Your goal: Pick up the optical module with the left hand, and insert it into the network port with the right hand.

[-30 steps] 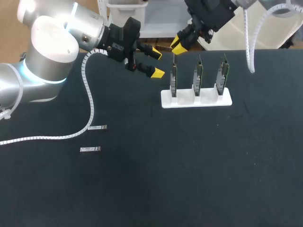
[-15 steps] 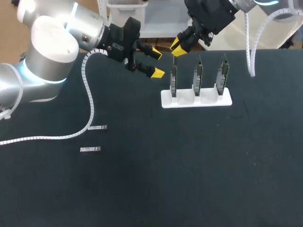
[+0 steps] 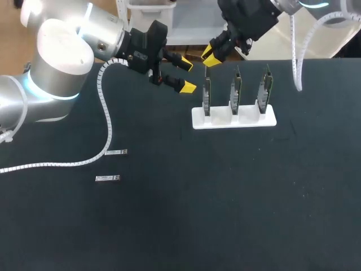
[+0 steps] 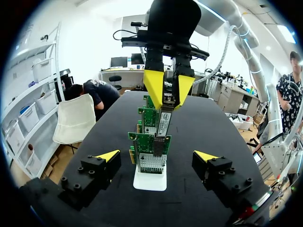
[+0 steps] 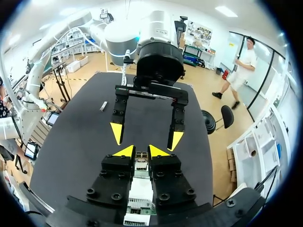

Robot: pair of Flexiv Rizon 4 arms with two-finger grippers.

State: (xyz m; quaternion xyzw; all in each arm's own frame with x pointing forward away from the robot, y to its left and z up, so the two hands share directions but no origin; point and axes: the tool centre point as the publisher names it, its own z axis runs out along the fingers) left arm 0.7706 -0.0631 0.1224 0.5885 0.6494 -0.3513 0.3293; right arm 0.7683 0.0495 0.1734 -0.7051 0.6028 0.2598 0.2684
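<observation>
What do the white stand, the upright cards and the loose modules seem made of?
The white stand looks like matte plastic: uniformly white, no glint. The cards are green circuit board with metal port cages. The loose modules seem metal: silvery sheen.

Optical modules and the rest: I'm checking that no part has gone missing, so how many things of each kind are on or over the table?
Optical modules: 3, two lying loose, one between the right gripper's fingers
Green circuit cards: 3, upright in the holder
White holder: 1
Total: 7
</observation>
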